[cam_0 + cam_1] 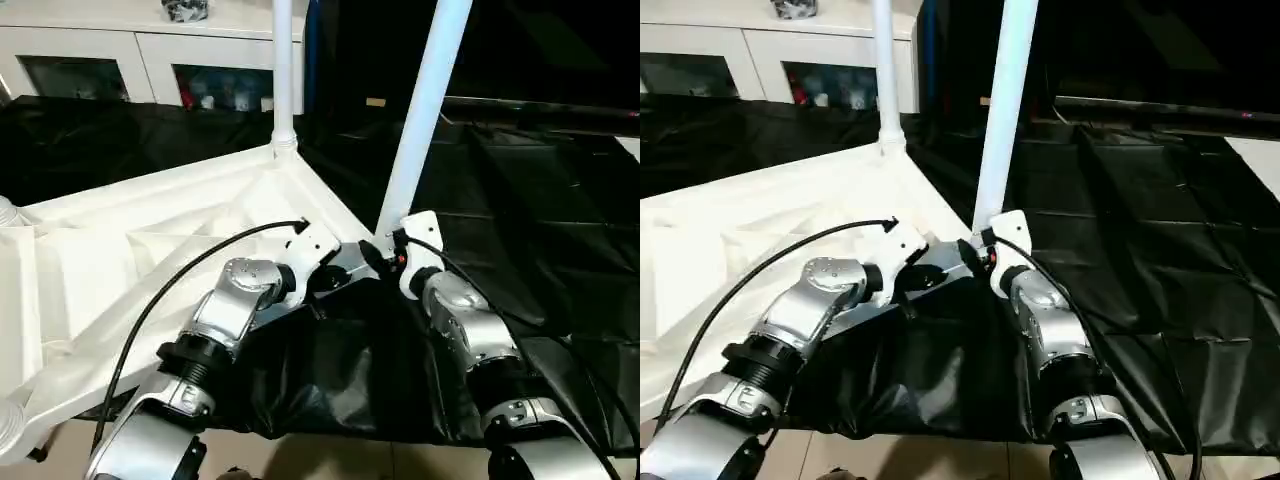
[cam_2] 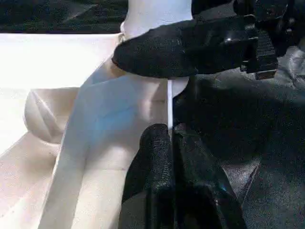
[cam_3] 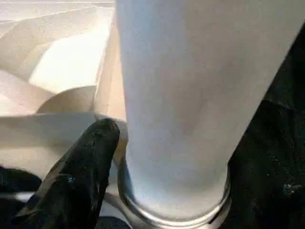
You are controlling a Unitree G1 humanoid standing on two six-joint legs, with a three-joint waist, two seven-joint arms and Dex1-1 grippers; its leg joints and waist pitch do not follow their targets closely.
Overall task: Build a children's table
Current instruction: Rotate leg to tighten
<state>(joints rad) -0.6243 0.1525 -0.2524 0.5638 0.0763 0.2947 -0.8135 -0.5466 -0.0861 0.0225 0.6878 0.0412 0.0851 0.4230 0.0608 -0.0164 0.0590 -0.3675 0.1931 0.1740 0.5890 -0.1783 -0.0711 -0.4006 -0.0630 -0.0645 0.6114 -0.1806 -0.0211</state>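
Smooth white plastic legs [image 1: 425, 110], glossy black sheeting [image 1: 560, 210]

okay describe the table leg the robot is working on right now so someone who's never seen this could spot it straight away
Start at the white tabletop lying underside up on black sheeting. Two white legs rise from it: one stands upright in the far corner socket, the other is the leg you want, at the near corner by the right hand. It alone leans to the right and looks thicker.

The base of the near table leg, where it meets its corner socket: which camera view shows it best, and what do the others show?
The right wrist view: the near leg fills it down to the socket rim. The left wrist view shows that corner behind the right gripper's finger. In the eye views the grippers hide the base and the shaft rises clear.
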